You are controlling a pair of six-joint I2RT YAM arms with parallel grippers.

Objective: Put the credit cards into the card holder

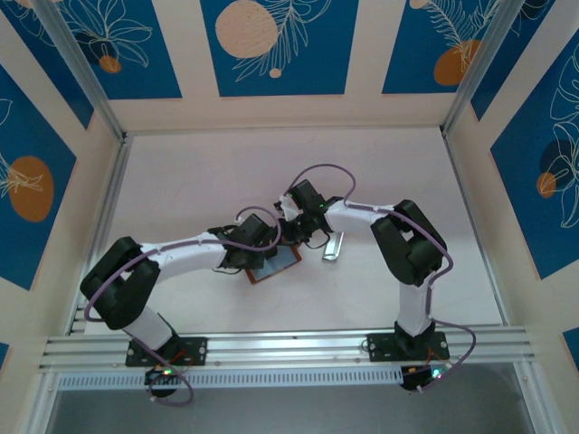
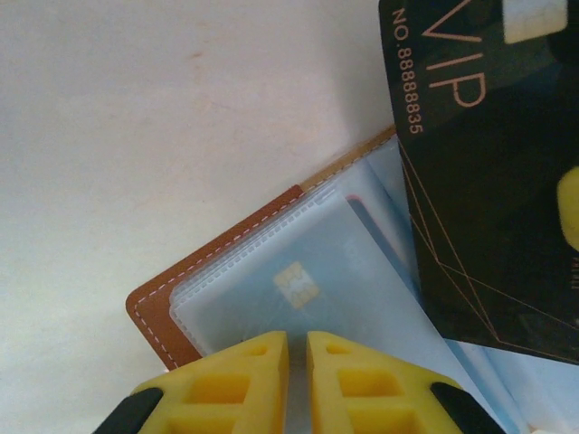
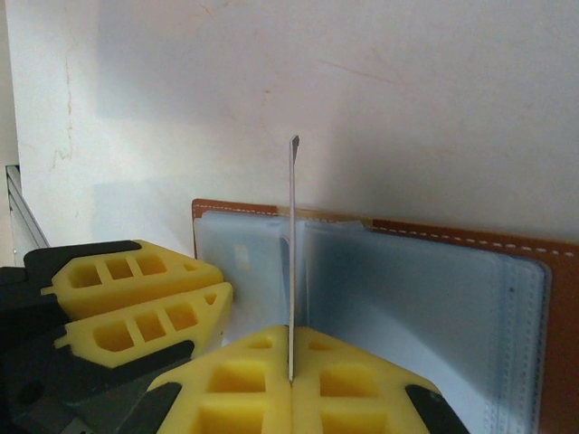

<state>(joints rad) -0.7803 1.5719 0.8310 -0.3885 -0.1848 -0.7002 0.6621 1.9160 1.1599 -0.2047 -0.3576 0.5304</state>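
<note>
Progress looks partial: one chip card [image 2: 294, 285] already lies inside a clear sleeve [image 3: 425, 298] of the holder [image 2: 208, 271], which is spread open on the table, just ahead of and under the left pincer [image 2: 298, 342]. That pincer is nearly closed, with a thin slit between its fingers. Whether it nips a sleeve edge I cannot tell. The left arm stretches in low from the left, wrist tipped down over the holder's near side. To its right, the black VIP card [image 2: 488, 181] is not yet in. The right pincer [image 3: 291, 348] clamps it by the lower edge, and it stands on edge above the sleeves, pointing away from the fingers. The right arm is folded at the elbow, forearm reaching leftward, so both pincers meet over the holder. By my judgement, what is left is to slide this card into a sleeve.
</note>
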